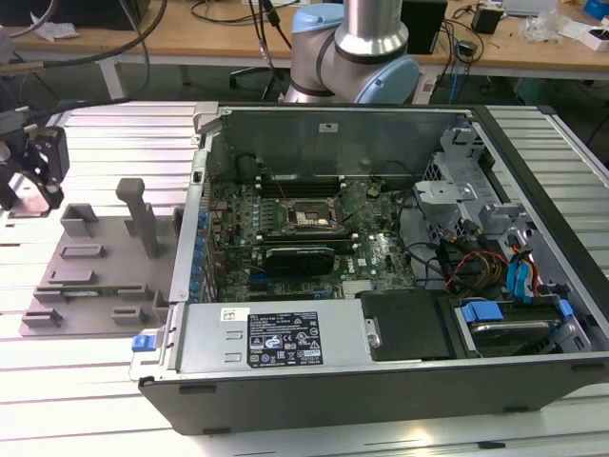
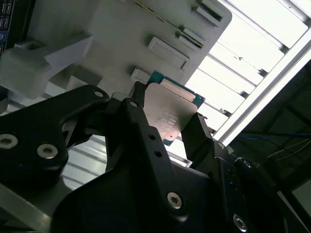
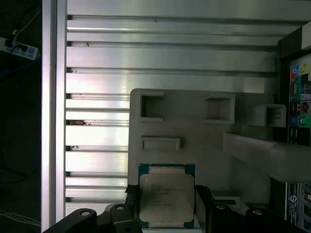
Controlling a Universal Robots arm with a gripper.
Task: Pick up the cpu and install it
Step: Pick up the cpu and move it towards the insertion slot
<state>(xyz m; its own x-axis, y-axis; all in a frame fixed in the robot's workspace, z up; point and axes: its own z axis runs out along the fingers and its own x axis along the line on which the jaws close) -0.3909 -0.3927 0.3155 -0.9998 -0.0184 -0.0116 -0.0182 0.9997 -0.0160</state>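
The claw point(image 3: 166, 200) is pinching the cpu point(image 3: 166, 196): in both wrist views a black finger point(image 3: 132, 199) presses on each of two opposite edges of the chip, which sits flat between them with its metal face towards the cameras. The cpu is a thin, nearly square piece. Its top is a dull silvery-grey metal lid with faint print across the middle, and the lid has a narrower step at each of its two free ends. Under the lid lies a blue-green board that shows as a slim border around it, clearest in the second wrist view point(image 2: 172, 114) along the edge farthest from the claw's body.

Behind the chip, beyond the fingertips, lies a grey plastic tray point(image 3: 194, 126) with several square and oblong pockets and a tall post. The cpu looks raised off this tray rather than seated in a pocket, though the gap itself cannot be seen.

In the exterior view the claw point(image 1: 38, 162) hangs over the slatted metal desk point(image 1: 95, 400) at the tray's point(image 1: 95, 276) far corner. The open computer case point(image 1: 381, 381) lies well apart from the claw, on the other side of the tray, with the black socket point(image 1: 306, 217) on its board.
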